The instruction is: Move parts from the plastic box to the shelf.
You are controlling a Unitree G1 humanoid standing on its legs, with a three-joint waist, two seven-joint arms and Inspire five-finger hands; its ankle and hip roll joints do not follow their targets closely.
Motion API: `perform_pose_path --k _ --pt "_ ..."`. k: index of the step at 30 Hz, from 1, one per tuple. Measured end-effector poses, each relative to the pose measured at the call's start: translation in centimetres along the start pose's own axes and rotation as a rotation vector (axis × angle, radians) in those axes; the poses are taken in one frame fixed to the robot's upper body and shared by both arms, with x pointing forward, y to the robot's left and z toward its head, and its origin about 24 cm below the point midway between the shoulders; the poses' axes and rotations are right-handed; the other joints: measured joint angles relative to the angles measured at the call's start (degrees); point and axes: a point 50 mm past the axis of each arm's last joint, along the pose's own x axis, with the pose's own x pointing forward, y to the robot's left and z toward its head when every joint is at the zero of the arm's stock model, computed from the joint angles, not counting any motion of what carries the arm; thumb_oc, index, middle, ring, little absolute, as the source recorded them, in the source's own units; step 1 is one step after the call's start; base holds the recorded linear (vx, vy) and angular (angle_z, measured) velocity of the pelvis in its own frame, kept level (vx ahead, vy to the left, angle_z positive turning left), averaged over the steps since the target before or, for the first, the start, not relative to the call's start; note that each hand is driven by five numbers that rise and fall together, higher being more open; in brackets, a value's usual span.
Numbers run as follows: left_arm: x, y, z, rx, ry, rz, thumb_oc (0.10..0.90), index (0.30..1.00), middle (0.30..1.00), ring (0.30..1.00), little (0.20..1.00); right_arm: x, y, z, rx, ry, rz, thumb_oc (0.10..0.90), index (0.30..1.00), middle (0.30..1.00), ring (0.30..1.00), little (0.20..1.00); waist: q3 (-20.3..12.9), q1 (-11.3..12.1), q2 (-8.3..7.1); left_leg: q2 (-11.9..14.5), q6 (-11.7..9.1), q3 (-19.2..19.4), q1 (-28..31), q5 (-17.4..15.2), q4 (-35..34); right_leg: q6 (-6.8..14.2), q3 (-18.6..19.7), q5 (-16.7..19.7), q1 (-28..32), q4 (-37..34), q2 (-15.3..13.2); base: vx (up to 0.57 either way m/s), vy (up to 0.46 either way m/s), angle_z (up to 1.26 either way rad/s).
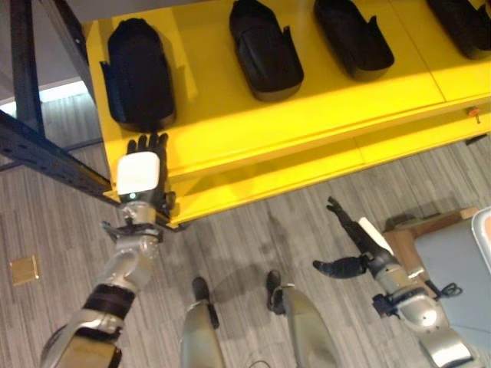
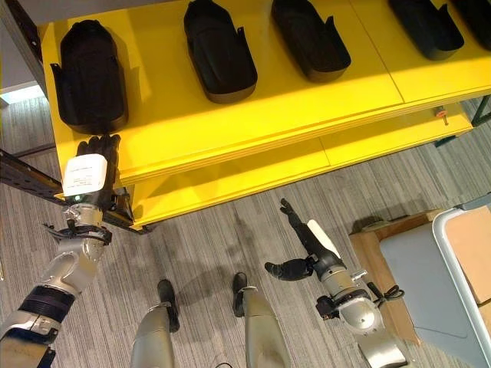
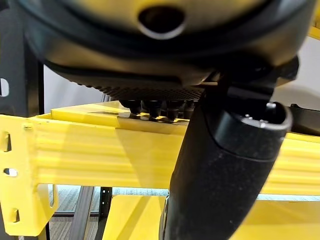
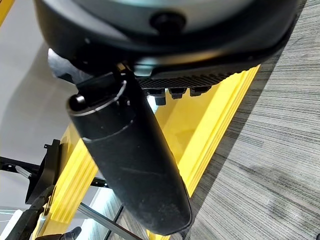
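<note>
Several black moulded parts lie in a row on the top level of the yellow shelf (image 1: 230, 130); the leftmost part (image 1: 138, 73) is nearest my left hand. My left hand (image 1: 140, 172) is held up at the shelf's front edge just below that part, fingers straight, holding nothing. In the left wrist view its thumb (image 3: 225, 165) stands in front of the yellow shelf beam (image 3: 100, 155). My right hand (image 1: 367, 244) hangs low over the floor in front of the shelf, fingers straight and thumb spread, empty. A grey box (image 1: 453, 253) stands at the right edge.
A dark blue rack beam (image 1: 46, 157) runs diagonally at the left, beside my left hand. A lower yellow shelf level (image 1: 307, 172) juts out under the top one. A wooden piece (image 1: 430, 222) borders the grey box. Grey plank floor lies between the shelf and me.
</note>
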Motion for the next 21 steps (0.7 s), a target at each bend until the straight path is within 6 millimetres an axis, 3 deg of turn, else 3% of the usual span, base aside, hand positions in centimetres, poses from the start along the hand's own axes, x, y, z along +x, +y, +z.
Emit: perform_pose_path --k 21 --pt "1.4 0.2 2.2 0.027 -0.066 -0.001 0.900 1.000 1.000 1.000 1.000 0.1 0.0 0.1 0.001 -0.004 -0.009 0.900 1.000 1.000 1.000 1.000 -0.11 -0.21 -0.23 0.05 0.21 0.11 -0.63 -1.04 1.47 -0.25 0.30 0.28 -0.15 0.16 -0.01 0.00 0.000 0.00"
